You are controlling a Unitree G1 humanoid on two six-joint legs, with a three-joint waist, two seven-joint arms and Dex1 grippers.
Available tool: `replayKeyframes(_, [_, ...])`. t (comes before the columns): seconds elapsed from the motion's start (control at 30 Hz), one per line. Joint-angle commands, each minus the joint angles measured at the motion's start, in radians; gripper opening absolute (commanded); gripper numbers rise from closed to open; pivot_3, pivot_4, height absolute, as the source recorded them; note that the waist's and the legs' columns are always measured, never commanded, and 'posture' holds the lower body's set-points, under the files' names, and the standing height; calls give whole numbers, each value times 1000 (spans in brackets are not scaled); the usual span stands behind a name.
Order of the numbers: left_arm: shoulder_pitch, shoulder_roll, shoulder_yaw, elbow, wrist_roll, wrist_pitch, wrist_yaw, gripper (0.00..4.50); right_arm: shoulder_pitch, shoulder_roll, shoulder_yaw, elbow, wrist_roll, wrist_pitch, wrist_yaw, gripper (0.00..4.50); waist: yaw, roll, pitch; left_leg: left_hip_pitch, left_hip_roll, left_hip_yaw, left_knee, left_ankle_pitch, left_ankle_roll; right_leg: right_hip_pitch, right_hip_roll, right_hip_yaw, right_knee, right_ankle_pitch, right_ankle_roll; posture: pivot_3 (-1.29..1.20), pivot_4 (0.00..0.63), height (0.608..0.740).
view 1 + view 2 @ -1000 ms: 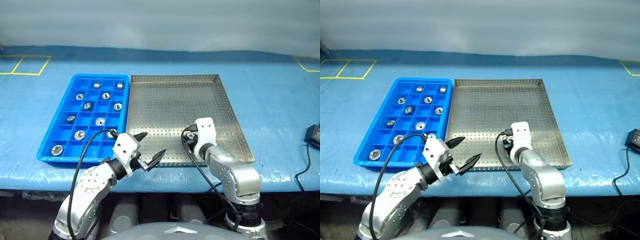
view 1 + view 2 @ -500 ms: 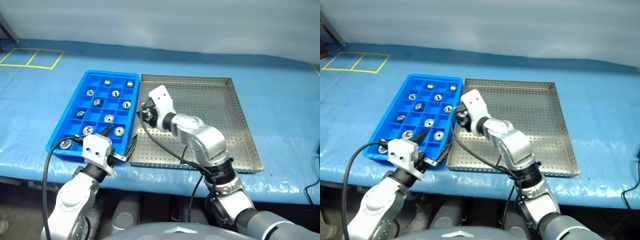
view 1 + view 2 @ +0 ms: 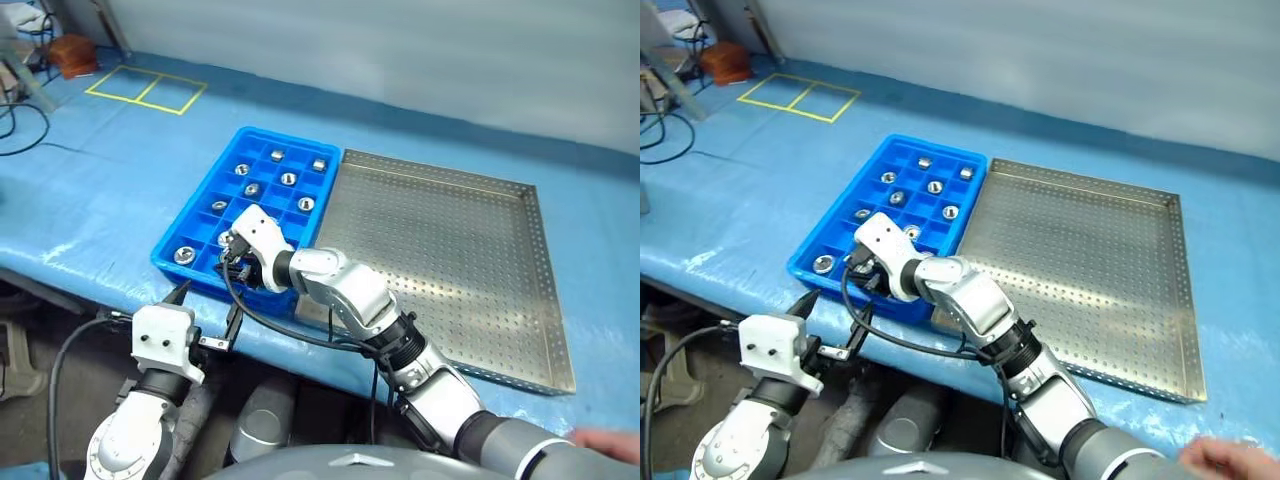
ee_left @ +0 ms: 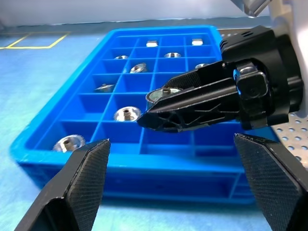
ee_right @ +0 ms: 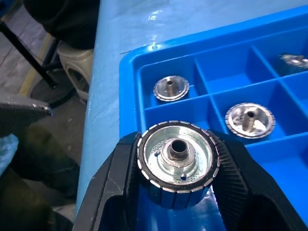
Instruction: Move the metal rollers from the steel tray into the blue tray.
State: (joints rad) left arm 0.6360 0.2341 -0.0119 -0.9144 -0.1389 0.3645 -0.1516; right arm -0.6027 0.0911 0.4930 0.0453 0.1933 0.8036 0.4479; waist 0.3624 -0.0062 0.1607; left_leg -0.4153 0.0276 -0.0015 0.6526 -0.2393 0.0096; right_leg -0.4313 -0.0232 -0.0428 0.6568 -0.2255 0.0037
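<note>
Above the blue tray's point(image 3: 165, 258) near end, the right gripper point(image 5: 175, 192) clamps one metal roller point(image 5: 176, 162). The steel tray point(image 3: 470, 250) lies bare; other rollers occupy compartments. Left gripper point(image 4: 168, 192) hangs wide, holding nothing. Only this final placement appears to remain.

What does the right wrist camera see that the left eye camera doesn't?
Right wrist view alone: the roller up close, its central hole and ridged edge clear between the right gripper's fingers.

Left eye view alone: the steel tray, no rollers on it, and the open left gripper.

Both: the blue tray with rollers in its compartments.
</note>
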Motion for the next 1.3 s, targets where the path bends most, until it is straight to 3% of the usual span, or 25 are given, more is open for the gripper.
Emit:
replayKeyframes(0.03, [-5, -7, -12, -54, 0, -20, 0, 4500, 10, 5, -14, -7, -4, -29, 6, 1712, 29, 0, 0, 0, 0, 1, 0, 0, 0, 0, 0, 0, 0, 0, 0, 627, 150, 740])
replayKeyframes(0.27, [-66, 4, -27, -24, -15, -2, -25, 4500, 50, -47, -49, -47, -18, 5, -9, 1712, 94, -1, -1, -1, -1, 3, 0, -2, -3, -5, 0, -1, -1, 0, 0, 563, 150, 740])
replayKeyframes(0.5, [-130, 17, -35, 5, -32, 23, -58, 4500, 93, -108, -82, -133, -12, 57, -17, 1712, 114, -1, -2, -4, -1, 5, 0, -2, -3, -4, 2, -1, 0, 3, 5, 493, 150, 740])
replayKeyframes(0.73, [-175, 33, -39, 24, -50, 41, -86, 4500, 126, -123, -91, -215, 4, 117, -28, 4025, 100, -1, -2, -4, -1, 5, 2, -2, -4, -3, 2, -1, 0, 2, 5, 458, 150, 740])
replayKeyframes(1.3, [-202, 44, -48, 35, -51, 44, -107, 4500, 125, -120, -100, -238, 15, 138, -43, 4025, 38, -1, -2, -2, -1, 2, 4, -3, -4, 0, 3, -3, 0, 2, 4, 448, 150, 740])
